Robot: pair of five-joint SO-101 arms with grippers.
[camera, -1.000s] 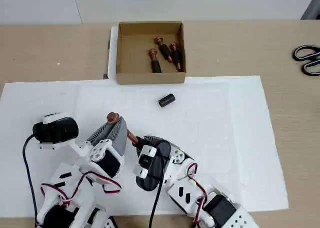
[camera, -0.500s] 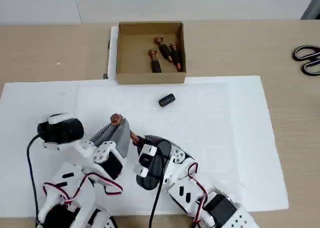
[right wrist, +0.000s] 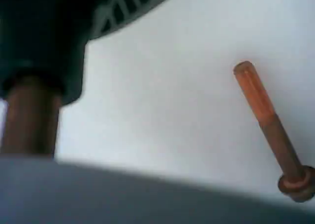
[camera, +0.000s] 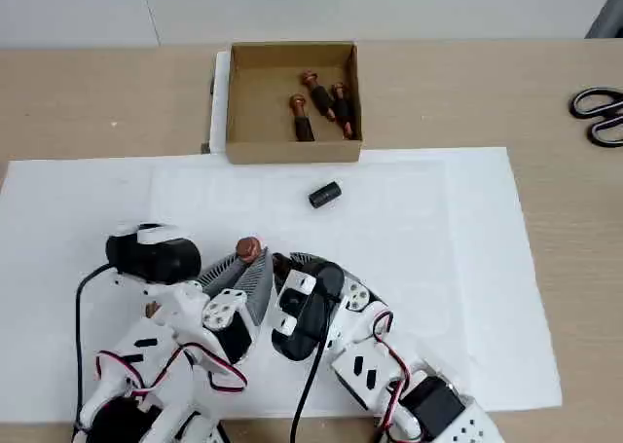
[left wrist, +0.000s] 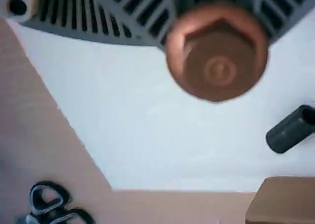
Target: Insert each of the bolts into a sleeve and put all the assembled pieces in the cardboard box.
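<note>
High view: the cardboard box stands at 12 o'clock on the table. Three assembled pieces lie inside it, so this part of the work is done. One black sleeve lies alone on the white sheet, just beside the box at its 6 o'clock side. Both arms are at 6 o'clock. The left pincer pinches a bolt with the head pointing up, well apart from the sleeve, which is at its 1 o'clock. The right pincer is just beside it, at its 3 o'clock; if it is spread or pressed together, I cannot tell. Scissors lie at 3 o'clock near the table edge.

Left wrist view: the copper head of the bolt sits between the ribbed fingers. Farther off are the sleeve and a corner of the box.

Right wrist view: a second bolt lies bare on the sheet, with no sleeve on it. A copper shaft comes out of a dark part; I think it is the held bolt.

To my judgement, what is left is to push the held bolt into the sleeve, put it in the box, and then deal with the second bolt.
</note>
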